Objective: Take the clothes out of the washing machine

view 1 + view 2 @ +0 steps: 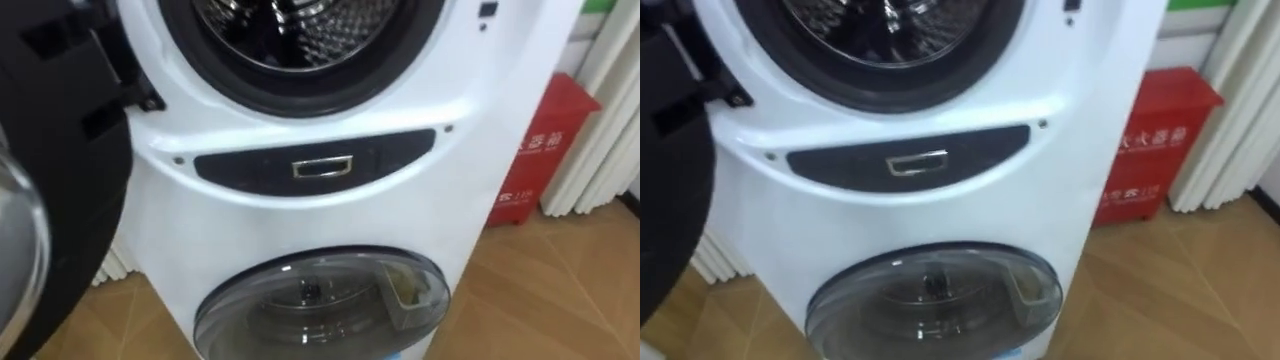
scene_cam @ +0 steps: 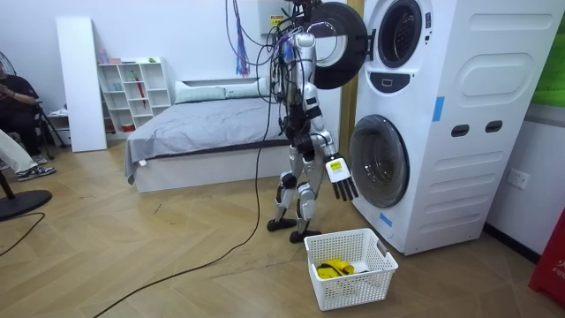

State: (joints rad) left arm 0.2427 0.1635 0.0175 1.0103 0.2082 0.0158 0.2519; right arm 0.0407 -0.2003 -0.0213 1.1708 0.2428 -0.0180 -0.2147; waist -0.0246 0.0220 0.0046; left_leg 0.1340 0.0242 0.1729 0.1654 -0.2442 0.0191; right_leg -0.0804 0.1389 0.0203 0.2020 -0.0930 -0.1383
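robot stood facing the washing machine, upper door open at left, drum bare steel where seen. right hand hung low, fingers released. yellow garment lay in the floor basket. likely next: reach up into the drum.

Robot before open-doored washing machine, white basket nearby.

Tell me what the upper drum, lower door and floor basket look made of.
Upper drum: likely stainless steel; shiny, perforated.
Lower door: clear glass or plastic in a dark rim; see-through, with reflections.
Basket: probably white moulded plastic; lattice walls.
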